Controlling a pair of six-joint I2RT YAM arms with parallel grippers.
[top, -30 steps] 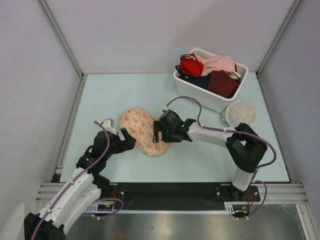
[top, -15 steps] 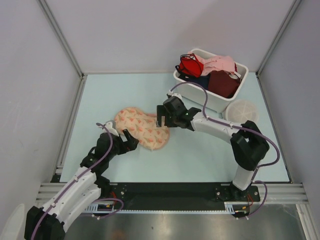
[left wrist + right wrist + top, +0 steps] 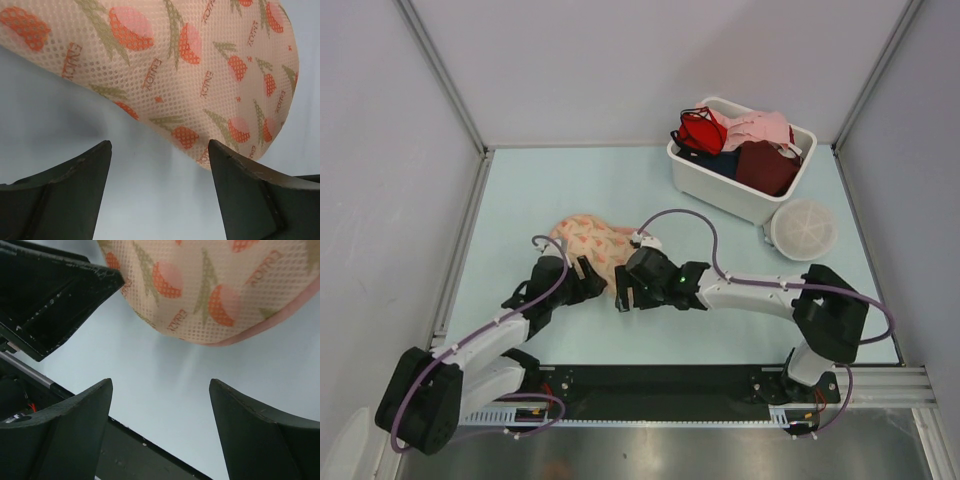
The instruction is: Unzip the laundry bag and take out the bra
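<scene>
The laundry bag (image 3: 588, 243), peach mesh with an orange-red leaf print, lies on the pale blue table left of centre. It fills the top of the left wrist view (image 3: 165, 60) and of the right wrist view (image 3: 210, 285). My left gripper (image 3: 590, 280) is open at the bag's near edge, with bare table between its fingers (image 3: 159, 150). My right gripper (image 3: 623, 293) is open just beside it, also at the bag's near edge, over bare table (image 3: 160, 385). The left gripper's finger shows in the right wrist view (image 3: 55, 295). The white bra is hidden. I cannot see a zipper.
A white bin (image 3: 720, 185) at the back right holds a red bra (image 3: 700, 130), a pale pink garment (image 3: 760, 128) and dark garments (image 3: 767, 165). A round white mesh disc (image 3: 805, 228) lies beside it. The black base rail (image 3: 660, 380) runs along the near edge.
My right gripper has swung from the bag's far right side round to its near edge. My left gripper has moved right, up against the bag. The bag has shifted slightly.
</scene>
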